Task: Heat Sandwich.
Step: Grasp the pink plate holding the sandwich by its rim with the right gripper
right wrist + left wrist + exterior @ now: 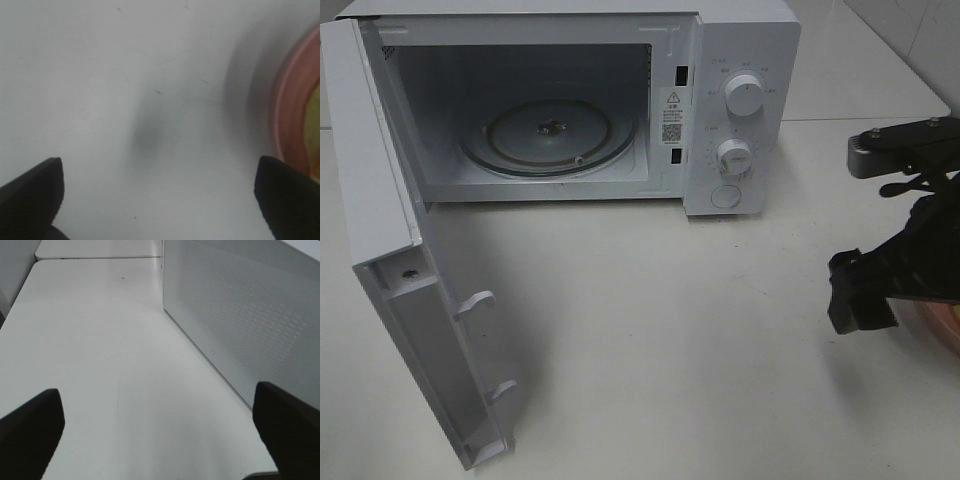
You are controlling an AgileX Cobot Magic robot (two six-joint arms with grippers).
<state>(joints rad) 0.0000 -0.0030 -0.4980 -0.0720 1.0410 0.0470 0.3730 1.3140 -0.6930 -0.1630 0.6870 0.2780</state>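
Right tool [157,167], standing wide open and holding nothing, is hovering over bare bench [125,75]. The sandwich [316,130] is showing only as a yellow sliver on the pink plate [282,115], just beside one finger [285,195] and well right of the microwave [740,100]. For a sound pickup the tool is needing to centre over the bread, then close gently across the crusts. The microwave is standing ready, door [380,220] swung wide, turntable [555,135] uncovered. Left tool [155,400] is hanging open, empty, near a perforated panel [250,315].

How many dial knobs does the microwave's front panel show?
2: the upper knob high on the control panel, and the lower knob directly beneath it. None seems hidden.
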